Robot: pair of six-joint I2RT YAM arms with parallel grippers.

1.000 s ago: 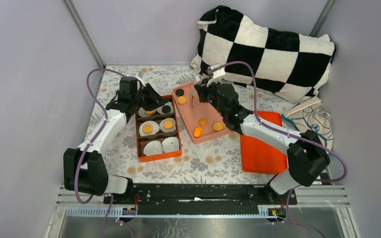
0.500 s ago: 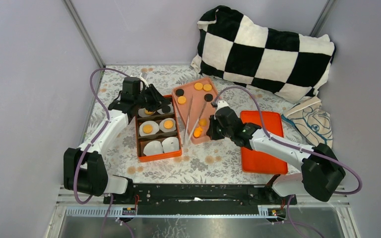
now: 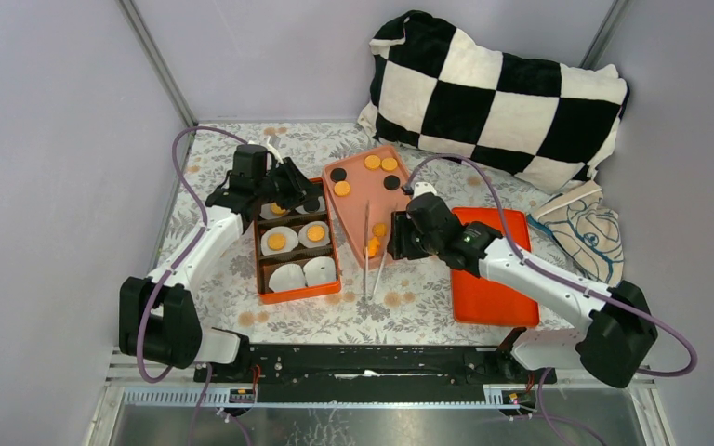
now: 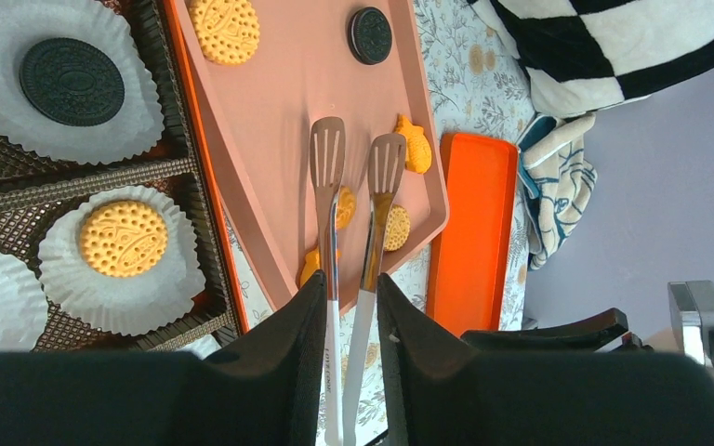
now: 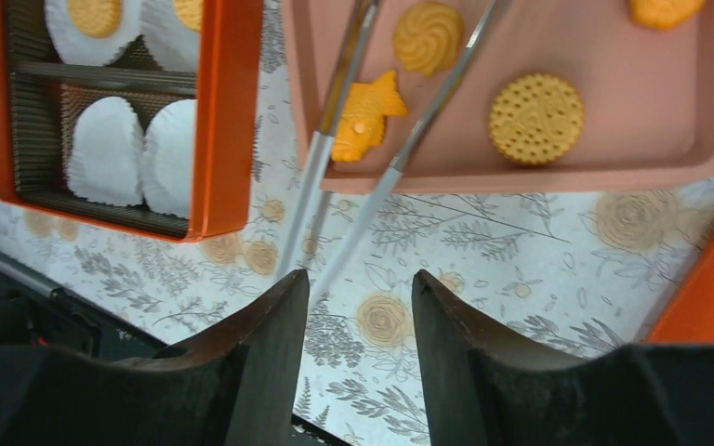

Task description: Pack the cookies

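Golden and black cookies (image 3: pixel 372 162) lie on the pink tray (image 3: pixel 353 209). Round ones (image 5: pixel 535 118) and a fish-shaped one (image 5: pixel 363 116) lie at its near end. Metal tongs (image 3: pixel 369 251) lie loose, their tips on the tray and their white handles on the table. The orange box (image 3: pixel 296 293) holds paper cups, some with a golden cookie (image 3: pixel 277 242) and one with a black cookie (image 4: pixel 72 81). My left gripper (image 3: pixel 299 190) hovers over the box's far end, narrowly open and empty (image 4: pixel 350 279). My right gripper (image 3: pixel 397 243) is open and empty just right of the tongs (image 5: pixel 361 279).
Two empty paper cups (image 5: pixel 135 153) fill the box's near end. An orange lid (image 3: pixel 488 279) lies right of the tray. A checkered pillow (image 3: pixel 502 88) sits at the back right. A folded cloth (image 3: pixel 581 228) is at the right edge.
My right gripper came from the tray's far end to its near right side. The tongs left it and now lie across the tray's near edge onto the table. My left arm barely moved.
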